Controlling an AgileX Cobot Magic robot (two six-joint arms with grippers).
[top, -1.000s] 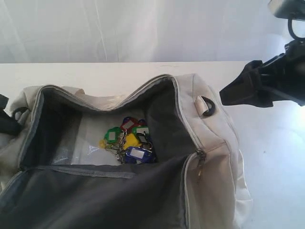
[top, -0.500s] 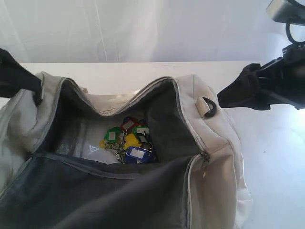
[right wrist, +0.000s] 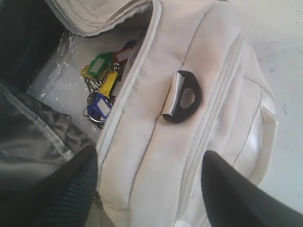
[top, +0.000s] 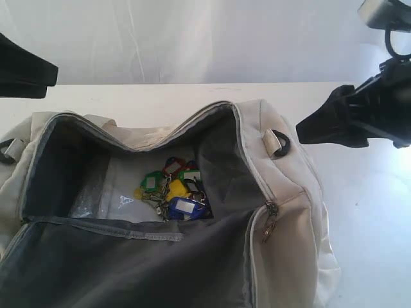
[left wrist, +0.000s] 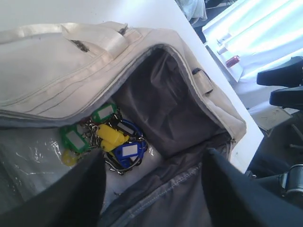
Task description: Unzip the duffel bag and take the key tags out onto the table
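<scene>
Since a moment earlier my left gripper (left wrist: 152, 158) had released the rim of the duffel bag (top: 289, 218) and lifted clear, jaws wide and empty. My right gripper (right wrist: 149, 156), likewise spread, hung above the end ring (right wrist: 185, 97). Inside the unzipped bag, to the right of my left jaws, lay the key tags (top: 172, 189), probably my next reach; none were on the table (top: 366, 205). Their white labels (left wrist: 127, 151) showed no writing I could read.

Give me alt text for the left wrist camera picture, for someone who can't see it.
An unzipped cream duffel bag lies open on a white table, with a bunch of green, yellow and blue key tags on its floor. The left gripper frames the foreground, open and holding nothing.
</scene>
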